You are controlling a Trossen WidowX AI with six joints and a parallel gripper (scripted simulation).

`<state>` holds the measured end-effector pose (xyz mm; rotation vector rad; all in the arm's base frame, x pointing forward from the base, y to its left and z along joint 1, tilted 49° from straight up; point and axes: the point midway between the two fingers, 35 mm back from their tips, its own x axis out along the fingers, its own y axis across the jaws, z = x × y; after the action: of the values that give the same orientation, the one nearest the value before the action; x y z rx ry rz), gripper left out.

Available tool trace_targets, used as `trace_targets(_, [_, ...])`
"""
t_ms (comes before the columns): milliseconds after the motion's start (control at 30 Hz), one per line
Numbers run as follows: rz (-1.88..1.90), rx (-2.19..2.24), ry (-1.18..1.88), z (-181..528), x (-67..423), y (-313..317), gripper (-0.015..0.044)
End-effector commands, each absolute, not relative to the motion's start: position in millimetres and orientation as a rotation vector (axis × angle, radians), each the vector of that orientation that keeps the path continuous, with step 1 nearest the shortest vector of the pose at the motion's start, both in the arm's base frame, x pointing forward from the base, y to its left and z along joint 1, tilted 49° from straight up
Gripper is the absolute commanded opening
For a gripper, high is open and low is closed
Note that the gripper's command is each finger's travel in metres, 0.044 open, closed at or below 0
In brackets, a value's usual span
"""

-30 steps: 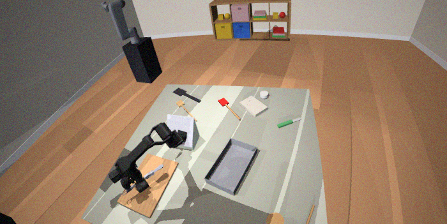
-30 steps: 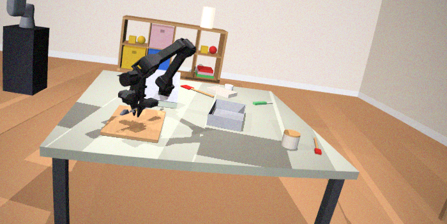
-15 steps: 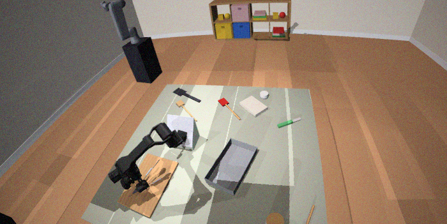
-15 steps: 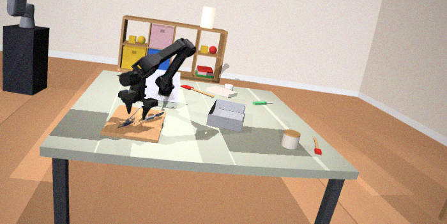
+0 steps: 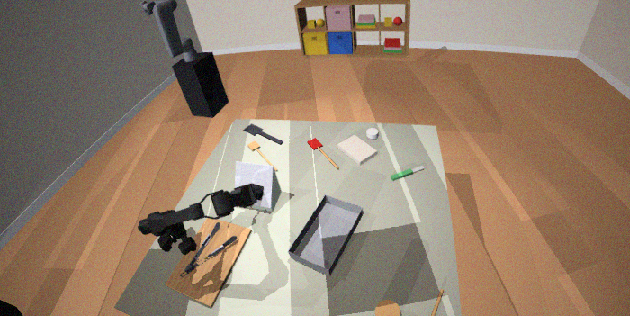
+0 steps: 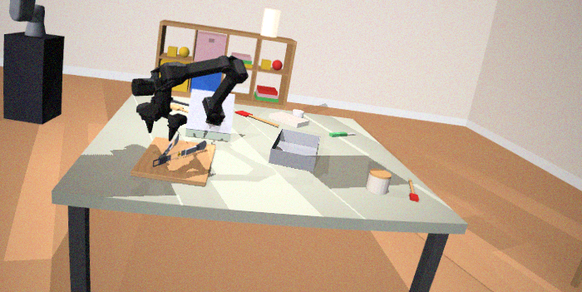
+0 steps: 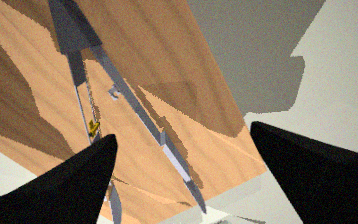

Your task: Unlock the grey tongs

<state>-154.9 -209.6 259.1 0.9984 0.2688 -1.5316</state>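
Observation:
The grey tongs point(image 5: 203, 245) point(image 6: 189, 150) point(image 7: 130, 97) lie on the wooden board point(image 5: 200, 294) point(image 6: 187, 176) point(image 7: 215, 155) at the table's front left. Their two arms are spread in a V from the hinge. My gripper point(image 5: 176, 245) point(image 6: 160, 132) point(image 7: 185, 133) is open wide and empty. It hangs just above the board's far end, with its fingers pointing down on either side of the tongs and not touching them. The grey roasting tin point(image 5: 344, 203) point(image 6: 293, 160) stands empty near the table's middle.
A white box point(image 5: 254, 177) stands right behind the arm. Spatulas point(image 5: 321, 150), a flat white block point(image 5: 357, 148) and a green marker point(image 5: 405, 173) lie farther back. A lidded jar point(image 6: 378, 181) stands at the front right.

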Motion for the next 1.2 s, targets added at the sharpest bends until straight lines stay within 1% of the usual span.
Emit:
trace_targets(0, [-1.522, 1.005, 0.244, 256.7, -187.1, -185.4, 0.0440])
trace_targets(133, [-1.534, 0.975, 0.195, 258.8, -216.0, -155.9, 0.0440])
trace_targets(200, [-1.539, 0.967, 0.184, 259.4, -220.7, -150.4, 0.0440])
trace_targets(333, [-1.552, 0.969, 0.184, 261.9, -220.5, -148.6, 0.0440])
trace_targets(500, [-1.702, 0.997, 0.166, 289.9, -216.0, -128.5, 0.0440])
trace_targets(1167, [-1.706, 0.998, 0.166, 290.5, -215.8, -128.0, 0.0440])
